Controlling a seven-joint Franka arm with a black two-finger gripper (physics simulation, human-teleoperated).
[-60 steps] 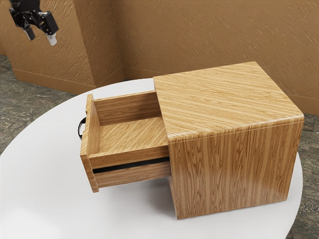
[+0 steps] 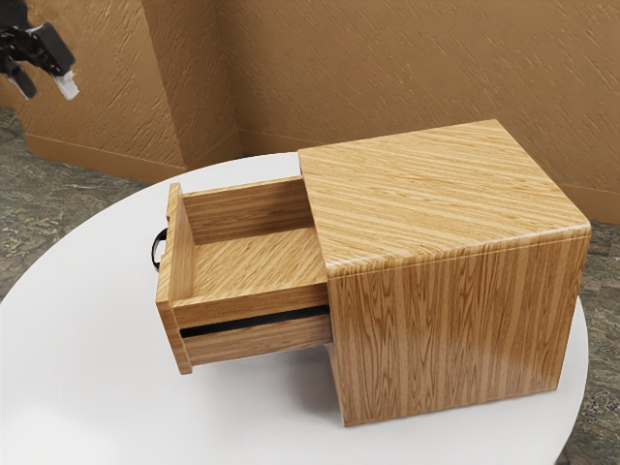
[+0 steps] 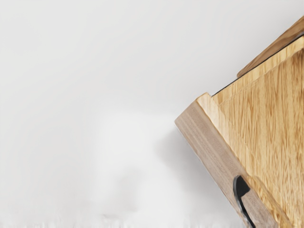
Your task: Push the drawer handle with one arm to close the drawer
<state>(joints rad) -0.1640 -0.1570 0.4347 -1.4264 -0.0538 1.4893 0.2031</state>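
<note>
The surface (image 2: 77, 310) was white with a rounded rim; its far edge passed behind the drawer (image 2: 257, 257), and its edge at the exterior view's right curved just beside the cabinet (image 2: 446, 194), leaving a narrow margin there. The wider room lay at the exterior view's left and near side, where a broad bare stretch ran out from the drawer's front panel (image 2: 175, 339). The wrist view showed the same kind of open stretch outside that panel, running past its corner.

The drawer stood well out of the cabinet, its front panel apart from the cabinet's face and its hollow showing from above. The handle (image 2: 157, 249), black and curved, stuck out from the outer side of the panel, toward the exterior view's left. A dark strip (image 2: 257, 322) ran along the drawer's near side.

The pincer (image 2: 46, 87) was open, its two fingers spread with a gap between them, at the exterior view's upper left. It was well apart from the handle, with open air between them. Brown textured walls (image 2: 387, 58) rose on the far side, one jutting corner (image 2: 160, 87) standing behind the surface, and mottled grey flooring (image 2: 39, 203) lay beyond the rim.
</note>
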